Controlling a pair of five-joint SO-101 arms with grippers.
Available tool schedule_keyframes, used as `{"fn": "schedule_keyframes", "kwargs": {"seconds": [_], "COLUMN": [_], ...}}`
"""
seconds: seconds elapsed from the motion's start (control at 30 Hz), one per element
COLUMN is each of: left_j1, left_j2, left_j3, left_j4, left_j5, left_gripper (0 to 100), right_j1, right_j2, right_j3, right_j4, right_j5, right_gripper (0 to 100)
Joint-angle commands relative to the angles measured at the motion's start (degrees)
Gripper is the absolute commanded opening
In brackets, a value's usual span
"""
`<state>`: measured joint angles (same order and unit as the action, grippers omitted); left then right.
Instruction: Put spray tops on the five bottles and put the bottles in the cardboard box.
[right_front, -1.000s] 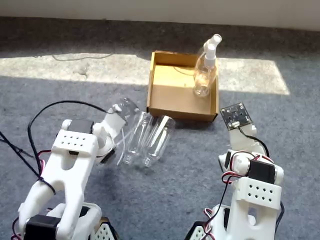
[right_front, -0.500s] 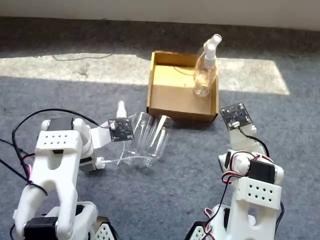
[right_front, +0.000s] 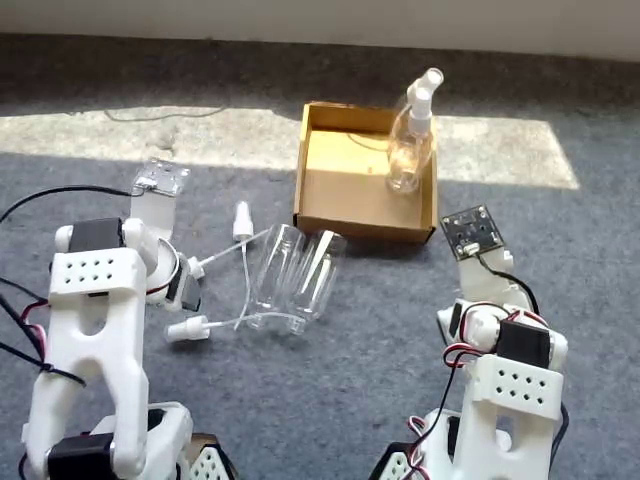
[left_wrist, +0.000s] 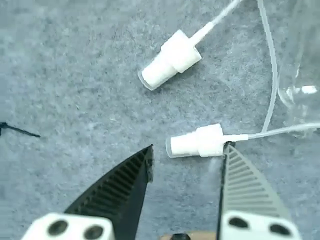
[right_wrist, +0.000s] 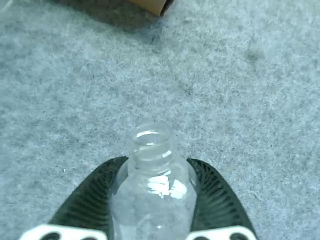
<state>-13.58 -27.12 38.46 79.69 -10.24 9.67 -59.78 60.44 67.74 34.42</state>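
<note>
Two clear bottles without tops lie side by side on the grey carpet in front of the cardboard box. Inside the box stand two bottles with spray tops. Loose spray tops with thin tubes lie left of the lying bottles. My left gripper is open just over one spray top; a second spray top lies farther off. My right gripper is shut on an upright clear bottle with an open neck.
The right arm stands at the front right, near the box's right corner. A black cable loops around the left arm. A sunlit strip crosses the carpet behind the box.
My left arm has swung left and back from the lying bottles, uncovering the spray tops on the carpet. The right arm and its bottle have not moved.
</note>
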Motion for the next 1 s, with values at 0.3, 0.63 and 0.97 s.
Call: {"fn": "schedule_keyframes", "kwargs": {"seconds": [0.3, 0.63, 0.97], "left_j1": [2.6, 4.8, 6.5], "left_j2": [-1.2, -1.1, -1.1], "left_j3": [6.6, 7.7, 15.5], "left_j4": [-6.6, -8.5, -12.7], "left_j5": [10.6, 26.2, 21.4], "left_gripper": [21, 21, 7], "right_j1": [0.0, 0.0, -0.1], "right_j2": [-1.0, -1.0, -1.0], "right_j3": [-0.3, -0.4, -0.4], "right_j4": [0.3, 0.3, 0.3], "right_j5": [-0.3, -0.2, -0.2], "right_gripper": [0.4, 0.4, 0.4]}}
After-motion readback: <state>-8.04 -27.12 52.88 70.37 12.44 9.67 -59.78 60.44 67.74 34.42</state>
